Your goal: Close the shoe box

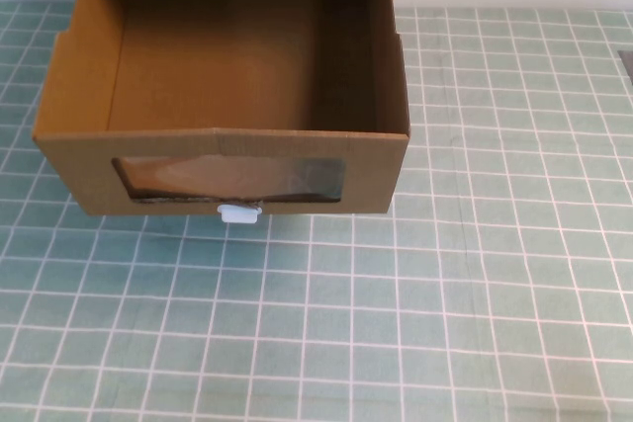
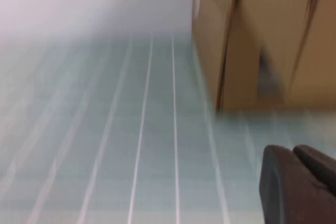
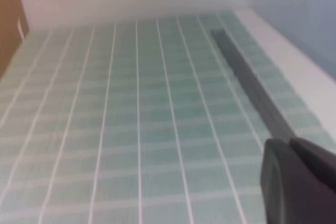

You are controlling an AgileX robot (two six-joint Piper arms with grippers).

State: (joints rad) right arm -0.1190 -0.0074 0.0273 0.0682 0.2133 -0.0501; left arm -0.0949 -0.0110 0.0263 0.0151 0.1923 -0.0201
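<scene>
The shoe box (image 1: 223, 96) is a brown cardboard drawer, pulled out toward me and open at the top, empty inside. Its front has a clear window (image 1: 229, 178) with a small white pull tab (image 1: 238, 212) below it. Neither gripper shows in the high view. In the left wrist view my left gripper (image 2: 292, 151) is low over the mat, fingers together and empty, a short way from the box's side (image 2: 262, 35). In the right wrist view my right gripper (image 3: 289, 143) is fingers together and empty, over bare mat, with a sliver of the box (image 3: 8, 24) far off.
The table is covered by a green mat with a white grid (image 1: 445, 294). A dark grey strip (image 3: 252, 87) runs along the mat near the white right edge of the table. A white wall stands behind the box.
</scene>
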